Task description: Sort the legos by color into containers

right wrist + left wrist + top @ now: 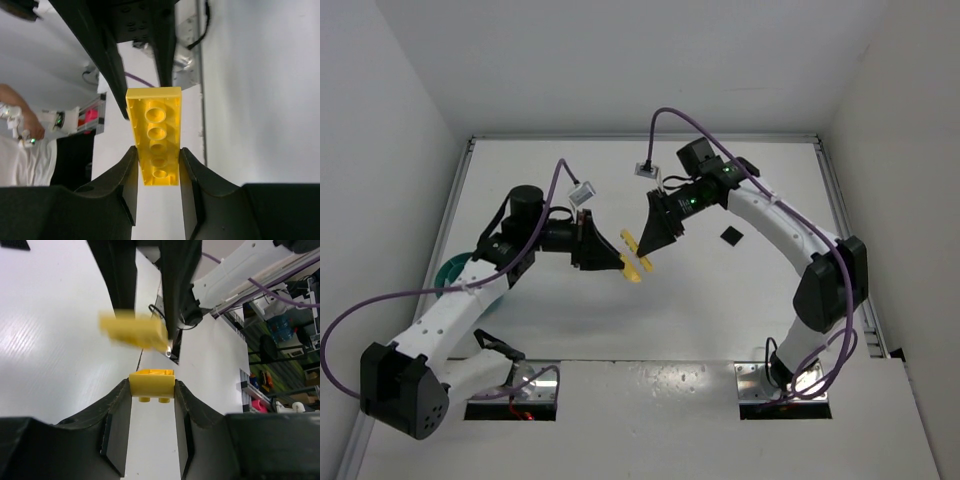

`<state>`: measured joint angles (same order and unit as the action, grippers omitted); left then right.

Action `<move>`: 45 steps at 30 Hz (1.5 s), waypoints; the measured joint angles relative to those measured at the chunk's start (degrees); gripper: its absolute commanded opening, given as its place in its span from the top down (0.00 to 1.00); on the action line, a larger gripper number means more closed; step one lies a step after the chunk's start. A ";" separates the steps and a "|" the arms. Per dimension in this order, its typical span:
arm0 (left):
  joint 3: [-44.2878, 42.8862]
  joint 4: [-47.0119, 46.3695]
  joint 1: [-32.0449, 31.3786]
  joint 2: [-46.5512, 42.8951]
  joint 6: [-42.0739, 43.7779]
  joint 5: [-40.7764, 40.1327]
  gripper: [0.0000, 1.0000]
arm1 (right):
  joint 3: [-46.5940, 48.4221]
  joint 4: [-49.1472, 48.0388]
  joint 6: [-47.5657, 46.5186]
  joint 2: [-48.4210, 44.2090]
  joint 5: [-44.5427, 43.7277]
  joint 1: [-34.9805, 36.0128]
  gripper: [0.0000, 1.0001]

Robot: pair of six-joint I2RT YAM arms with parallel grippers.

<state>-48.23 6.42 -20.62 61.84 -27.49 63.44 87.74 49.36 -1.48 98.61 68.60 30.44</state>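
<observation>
two yellow bricks held aloft, near each other | left gripper (151,390) clenched on short brick (151,381) | right gripper (157,162) clenched on long brick (154,127) | bowl (447,271) - beside left arm

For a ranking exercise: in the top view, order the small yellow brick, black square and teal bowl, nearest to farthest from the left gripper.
1. Brick, held in the left gripper.
2. Black square, on the right.
3. Bowl, far left.
</observation>
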 measured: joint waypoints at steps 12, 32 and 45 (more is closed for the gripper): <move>-2.62 21.88 7.98 -5.46 12.28 -10.69 0.98 | -0.11 -0.94 1.90 -0.33 -4.04 -9.79 1.00; -15.58 40.79 29.03 -5.22 26.40 -83.14 1.00 | 1.77 -0.66 2.19 2.97 -5.57 -10.60 1.00; -10.69 39.93 42.23 -2.10 30.21 -81.68 1.00 | 3.58 1.92 0.11 6.43 -5.57 -10.60 1.00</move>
<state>-58.92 46.35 21.61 59.75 2.72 -18.24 91.33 51.29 -1.37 105.03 63.02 19.84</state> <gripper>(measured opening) 0.400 0.330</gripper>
